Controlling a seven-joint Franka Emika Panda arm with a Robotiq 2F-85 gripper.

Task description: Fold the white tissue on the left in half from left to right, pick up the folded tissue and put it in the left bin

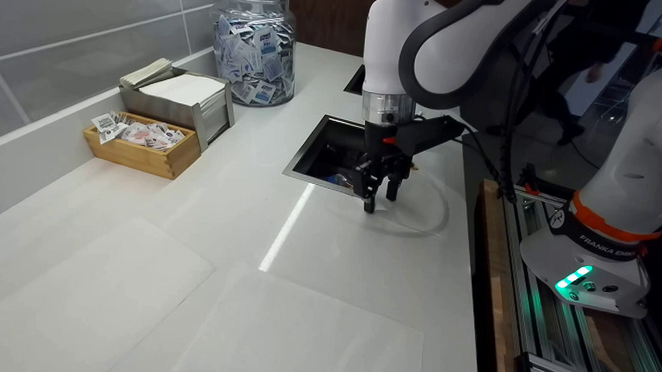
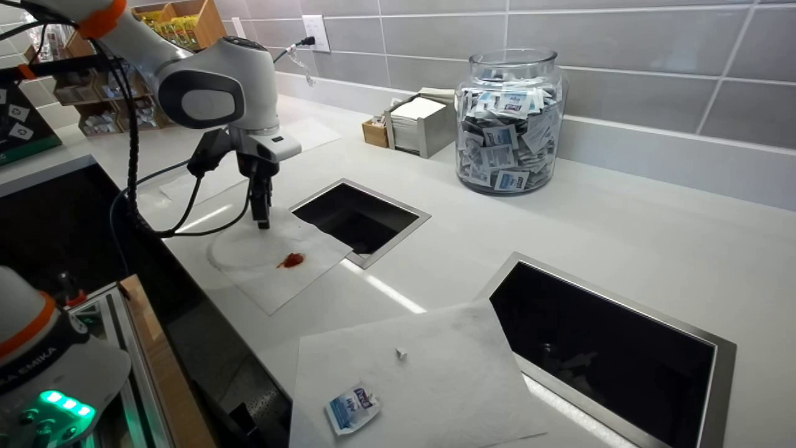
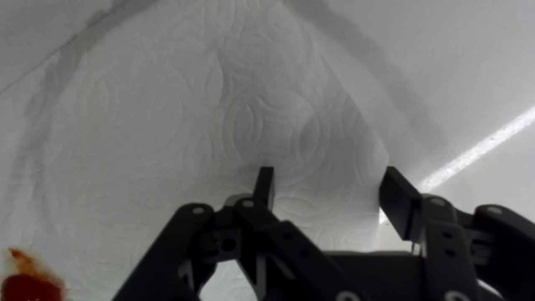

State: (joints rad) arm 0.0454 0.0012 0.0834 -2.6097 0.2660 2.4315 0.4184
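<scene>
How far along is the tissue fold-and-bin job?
Done: positioning, apparently; the open claw is at the edge of the red-stained tissue. In hand: likely the first grasp; jaws stand apart. Remaining: fold, pickup, drop; the tissue lies unfolded, overlapping the rim of the bin.

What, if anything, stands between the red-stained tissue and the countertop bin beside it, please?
Nothing visible does: in an exterior view, the red-stained tissue lies right beside the countertop bin, one edge overlapping its opening.
</scene>
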